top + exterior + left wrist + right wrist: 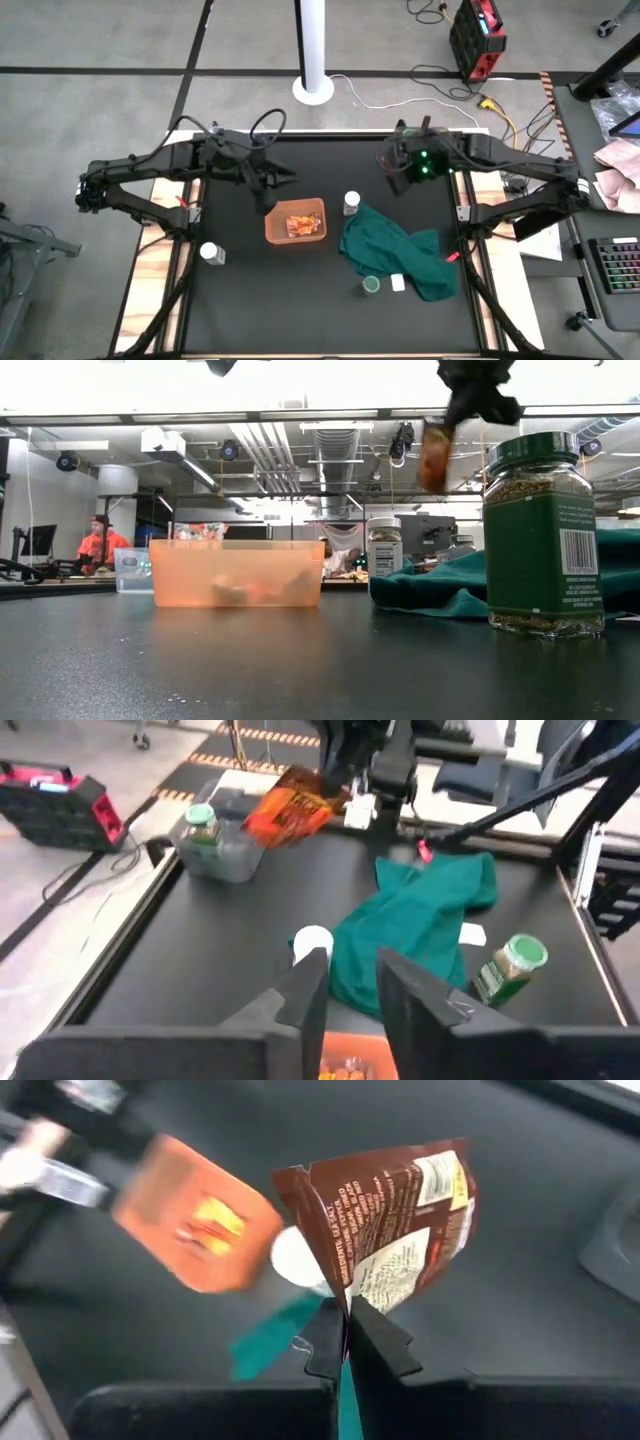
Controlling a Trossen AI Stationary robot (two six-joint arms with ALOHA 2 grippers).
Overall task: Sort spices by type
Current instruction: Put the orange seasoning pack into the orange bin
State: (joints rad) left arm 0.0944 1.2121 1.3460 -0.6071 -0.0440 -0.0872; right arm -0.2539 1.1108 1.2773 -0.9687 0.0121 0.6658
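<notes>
Hanging upright, brown packet point(395, 1220), right jaws pinching

A brown foil packet point(395, 1220) is hanging in the air, pinched at its upper corner by the right gripper point(345, 1342). Orange-red packets point(302, 224) are lying inside the orange bin point(272, 228). A white-capped jar point(351, 203) is standing upright just beside the cloth; another point(211, 253) is standing well apart at the left. A green-capped jar point(371, 286) is standing near the cloth's front edge.

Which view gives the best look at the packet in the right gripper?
The right wrist view: the brown packet fills it, pinched by the right gripper. Left wrist shows it small; low view, blurred; high view hides it.
</notes>
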